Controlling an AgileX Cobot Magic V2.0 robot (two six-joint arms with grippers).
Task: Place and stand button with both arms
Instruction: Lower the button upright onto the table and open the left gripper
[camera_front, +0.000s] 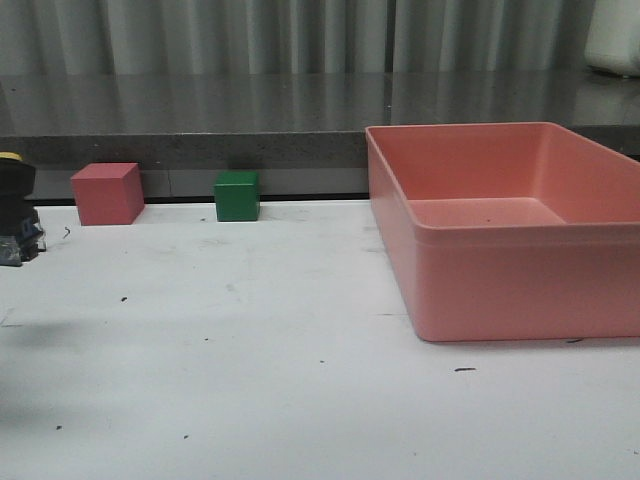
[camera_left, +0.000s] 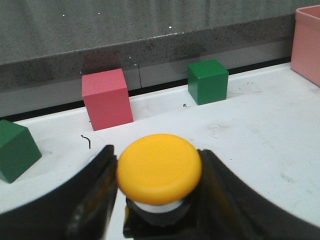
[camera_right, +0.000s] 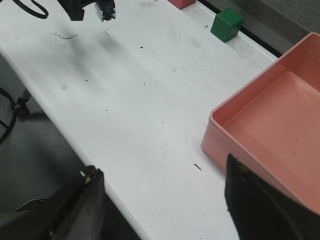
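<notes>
While upright: yellow mushroom-cap push-button (camera_left: 159, 170) is clamped by left gripper (camera_left: 157, 200), for standing.
Right gripper (camera_right: 162, 200): jaws apart, empty, waiting.

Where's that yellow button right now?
The button is at the far left edge of the front view, left of the red cube, upright between the left gripper jaws.

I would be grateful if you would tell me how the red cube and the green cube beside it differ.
The red cube is the bigger; the green cube is smaller and shorter. The red cube is pinkish red, the green one deep green. The red cube stands nearer the button; the green nearer the bin. Both rest on the table's far edge, untouched.
</notes>
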